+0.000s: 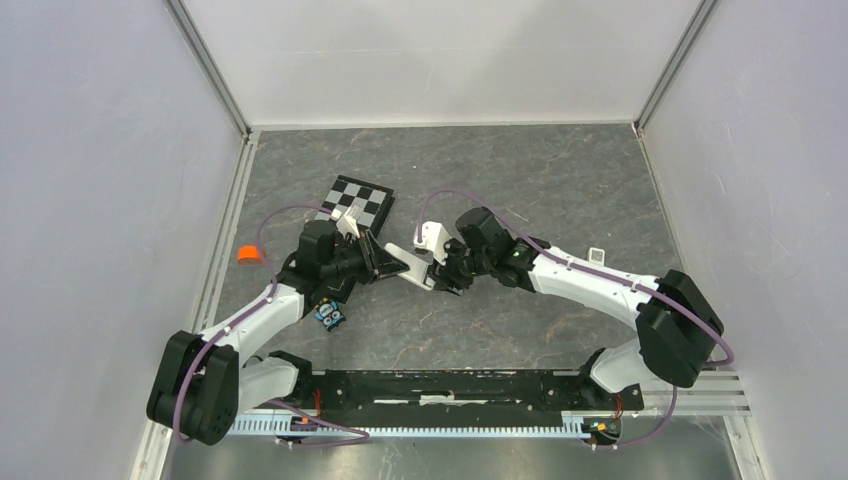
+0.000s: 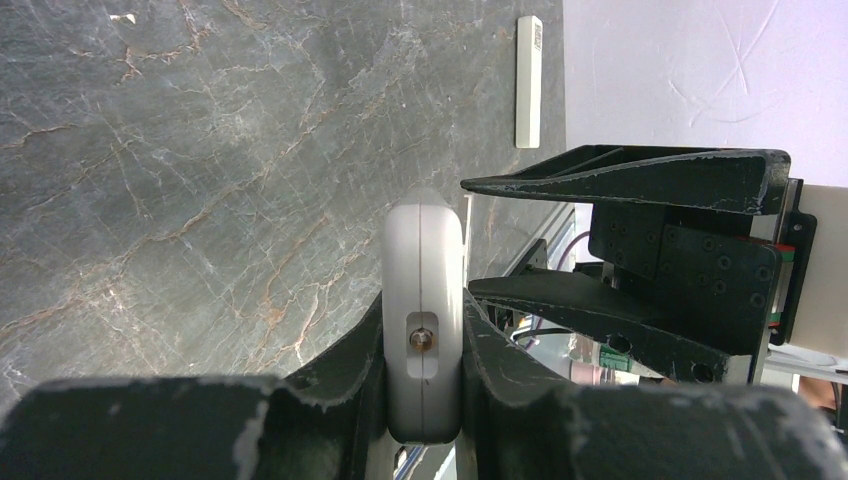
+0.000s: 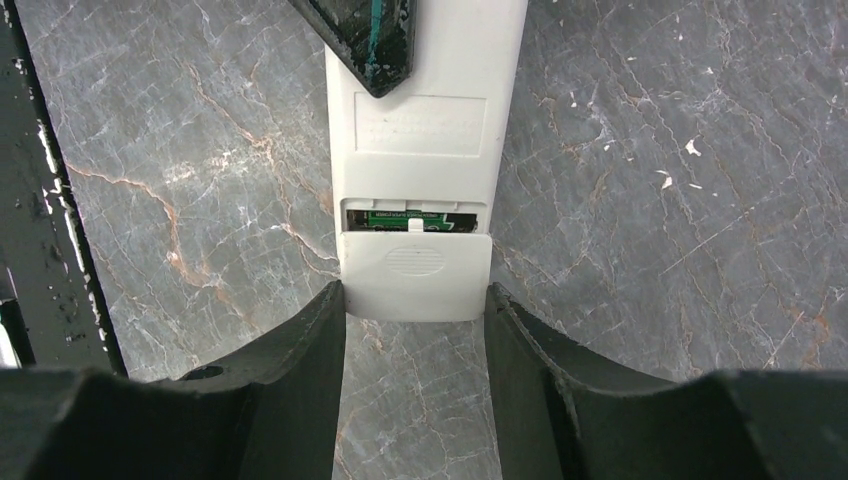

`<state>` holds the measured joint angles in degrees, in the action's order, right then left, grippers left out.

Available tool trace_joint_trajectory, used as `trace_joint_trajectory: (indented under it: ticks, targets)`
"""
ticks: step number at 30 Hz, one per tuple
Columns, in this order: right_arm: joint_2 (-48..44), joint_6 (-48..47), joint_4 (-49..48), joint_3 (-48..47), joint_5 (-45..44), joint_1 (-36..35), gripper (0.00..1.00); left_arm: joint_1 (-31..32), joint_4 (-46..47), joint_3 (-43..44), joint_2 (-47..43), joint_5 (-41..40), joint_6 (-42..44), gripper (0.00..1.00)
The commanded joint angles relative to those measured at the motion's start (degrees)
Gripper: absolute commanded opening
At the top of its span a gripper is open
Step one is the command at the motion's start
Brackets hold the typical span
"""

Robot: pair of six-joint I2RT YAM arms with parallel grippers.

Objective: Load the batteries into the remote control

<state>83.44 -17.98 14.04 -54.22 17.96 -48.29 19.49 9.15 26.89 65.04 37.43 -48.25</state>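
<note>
- The left gripper (image 2: pixel 424 310) is pinched tight on the remote (image 3: pixel 430 150). It clamps one end across the thin way, a finger flat on each face.
- From that grip the remote sticks straight out over the table (image 1: pixel 560 180), toward the right gripper (image 3: pixel 414 295).
- The remote's plain back faces the right wrist camera, and a left fingertip (image 3: pixel 370 45) lies over the far part of it.
- The right gripper stands about half spread, just as wide as the remote. Its two fingertips (image 3: pixel 325 315) sit against the side edges of the near end, right at the battery cover (image 3: pixel 415 265).
- The cover is slid a little way toward the right gripper. This leaves a narrow slot (image 3: pixel 415 219) between it and the body, with something green showing inside.
- Left arm: it comes up from its base on the left with the elbow bent and the wrist turned inward, its fingers pointing at the other hand.
- Right arm: it folds back from its base on the right, with the forearm stretched low across the table to meet the left, nose to nose at mid-table.
- A chessboard (image 1: pixel 357 200) lies just beyond the left wrist.
- A small blue toy (image 1: pixel 329 314) sits close by the left forearm, on the near side.
- An orange piece (image 1: pixel 246 253) is out to the left of that arm.
- A small white piece (image 1: pixel 597 255) lies beyond the right forearm, well apart from both hands.
</note>
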Motion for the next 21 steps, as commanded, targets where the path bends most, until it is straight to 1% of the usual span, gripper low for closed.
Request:
trace_joint_trajectory:
  ticks: [1, 8, 17, 21]
  targets:
    - [0.4, 0.8, -3.3, -2.2, 0.9, -0.3, 0.43, 0.3, 3.9, 0.1, -1.6, 0.7, 1.9, 0.02]
    - [1.8, 1.0, -3.3, -2.4, 1.3, -0.3, 0.44, 0.3, 5.1, -0.1, -1.3, 1.5, 1.4, 0.02]
    - [2.2, 1.3, -4.3, -2.7, 1.0, -0.4, 0.43, 0.6, 9.8, -1.3, -1.4, 4.0, -0.6, 0.02]
    - [2.3, 1.7, -4.5, -2.9, -0.2, -0.3, 0.43, 0.7, 9.0, -1.5, -2.1, 3.3, -0.1, 0.02]
